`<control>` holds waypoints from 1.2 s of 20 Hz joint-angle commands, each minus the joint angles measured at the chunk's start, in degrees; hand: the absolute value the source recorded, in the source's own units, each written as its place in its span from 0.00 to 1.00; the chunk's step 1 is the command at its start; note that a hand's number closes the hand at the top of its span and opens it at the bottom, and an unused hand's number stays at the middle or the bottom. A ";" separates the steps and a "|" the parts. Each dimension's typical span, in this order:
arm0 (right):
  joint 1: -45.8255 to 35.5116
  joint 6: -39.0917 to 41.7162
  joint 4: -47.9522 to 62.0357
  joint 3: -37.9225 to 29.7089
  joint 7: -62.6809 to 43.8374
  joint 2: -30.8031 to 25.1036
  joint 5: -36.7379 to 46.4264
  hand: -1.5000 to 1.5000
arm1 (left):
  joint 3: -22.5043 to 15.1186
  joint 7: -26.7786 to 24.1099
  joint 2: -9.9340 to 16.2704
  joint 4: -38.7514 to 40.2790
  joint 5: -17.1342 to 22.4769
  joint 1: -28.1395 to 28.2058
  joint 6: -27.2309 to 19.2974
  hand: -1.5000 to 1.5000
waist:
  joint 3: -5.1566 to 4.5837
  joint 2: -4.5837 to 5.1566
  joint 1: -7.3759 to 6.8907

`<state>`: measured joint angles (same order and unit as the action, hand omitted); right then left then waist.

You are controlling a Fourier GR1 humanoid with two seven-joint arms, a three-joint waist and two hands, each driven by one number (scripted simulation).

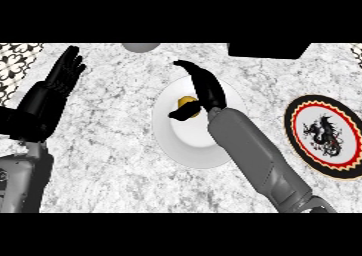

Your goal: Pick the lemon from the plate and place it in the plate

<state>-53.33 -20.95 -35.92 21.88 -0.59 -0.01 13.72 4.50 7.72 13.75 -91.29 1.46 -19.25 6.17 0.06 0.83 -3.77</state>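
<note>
A small yellow lemon (188,102) lies on the white plate (185,145) in the middle of the counter. My right hand (207,90) is over this plate, coming in from the lower right. Its fingers stretch nearly straight past the lemon toward the plate's far rim, and its thumb (179,114) sits just on the near side of the lemon. The lemon lies in the gap between thumb and palm, partly hidden. A second plate (328,170), black-rimmed with a red and yellow zigzag ring and a dragon figure, lies at the right. My left hand (60,77) rests open at the left, fingers up.
A grey rounded object (140,47) shows at the counter's far edge, and a dark block (268,49) sits at the far right. Patterned tiles (10,62) border the upper left corner. Marble counter (117,150) spreads between the left arm and the white plate.
</note>
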 commanded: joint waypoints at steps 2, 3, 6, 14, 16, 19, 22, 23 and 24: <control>-0.29 -6.01 -0.64 -1.68 6.37 0.01 -9.24 0.00 | 0.32 0.34 0.52 -2.23 0.42 2.03 0.73 0.50 | 0.01 -0.17 0.06; -0.01 -3.22 -1.14 -3.18 7.60 0.01 -11.55 0.00 | 2.48 -0.50 1.48 0.52 1.23 0.95 0.89 0.50 | -0.01 -0.20 1.03; 1.44 -0.93 -1.35 -6.99 10.76 0.01 -14.61 0.00 | 0.84 0.76 -0.26 -3.18 -0.61 2.98 -1.37 0.50 | 0.00 -0.62 2.26; 5.18 5.32 -6.12 -14.94 12.09 -7.09 -18.49 0.00 | 3.34 1.26 1.66 -3.26 0.97 3.69 0.58 0.50 | -0.04 -0.96 3.67; 6.50 8.28 -6.82 -16.75 13.12 -9.13 -19.85 0.00 | 3.35 1.26 1.73 -2.27 1.40 3.18 1.43 0.50 | -0.05 -0.88 3.76; 7.79 13.21 -4.90 -19.75 16.55 -13.72 -21.19 0.00 | 3.20 -1.12 0.63 -2.19 0.17 5.30 0.43 0.50 | -0.05 -0.78 3.48; 11.90 19.14 -7.30 -20.52 18.44 -18.54 -21.90 0.00 | 1.55 -0.43 -0.67 -0.55 -2.01 2.69 -1.26 0.50 | -0.05 -0.81 3.92; 14.86 20.04 -7.39 -20.20 20.79 -19.48 -21.20 0.00 | 1.67 -1.24 -0.67 -1.05 -1.98 4.42 -0.91 0.50 | -0.05 -0.82 3.88; 14.33 22.80 -5.17 -21.56 22.94 -20.83 -21.92 0.00 | 2.56 0.58 0.25 -3.33 -0.44 4.99 0.13 0.50 | -0.03 -0.77 3.48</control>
<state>-41.62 -4.35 -42.01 2.71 18.54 -16.19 -7.09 6.92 7.52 14.01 -92.99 0.68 -15.38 5.92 0.02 0.04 -0.07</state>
